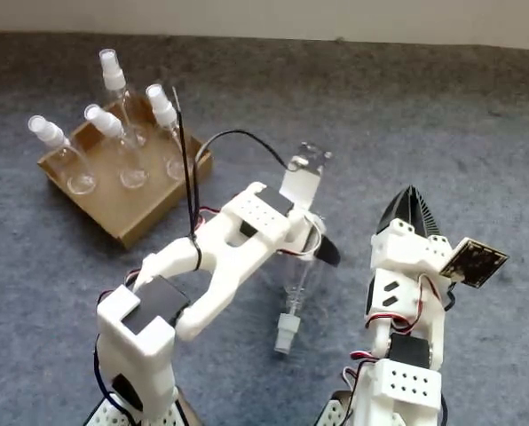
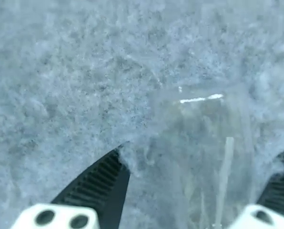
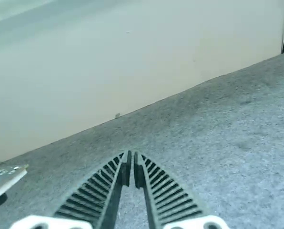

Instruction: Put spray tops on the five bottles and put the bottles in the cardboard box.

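High view: four bottles (image 1: 122, 151) stand capped in the box (image 1: 127, 224) at ten o'clock. The fifth bottle (image 1: 297, 284) lies on the carpet (image 1: 442, 115) just toward six from centre, with its spray top (image 1: 287, 333) on. The left gripper (image 1: 314, 241) sits over its body. The right gripper (image 1: 413, 211) is at three.

Left wrist view: the jaws are spread wide and straddle the clear bottle (image 2: 204, 143); I cannot tell whether they touch it. It looks light, smooth and apt to roll, so mid-body is probably the best hold.

Right wrist view: the right gripper (image 3: 131, 174) is all but closed and holds nothing.

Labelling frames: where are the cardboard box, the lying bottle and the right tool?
cardboard box (image 1: 158, 218): high view, front wall.
lying bottle (image 1: 297, 282): high view, clear body.
right tool (image 3: 131, 160): right wrist view, between fingertips.
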